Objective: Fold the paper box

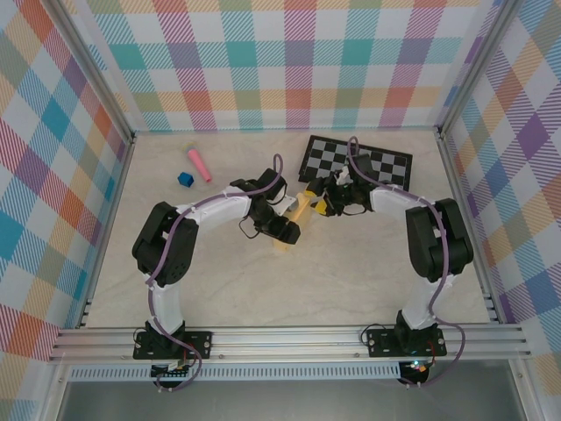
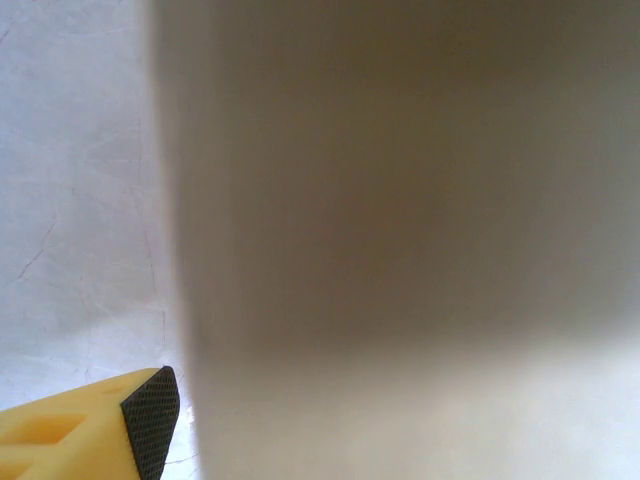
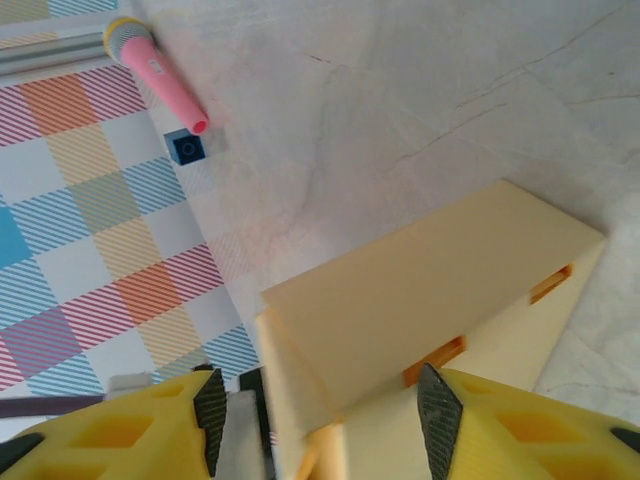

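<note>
no legible text, no labels or brands, no numbers or signs

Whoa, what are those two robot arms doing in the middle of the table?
They are folding a yellow-orange thin cardboard box. The right gripper has its jaws apart on either side of the box, which is already bent along some folds but not finished. The left gripper is pressed in close from the other side. Its camera is too near and blurry to tell whether it is holding the box.
</note>
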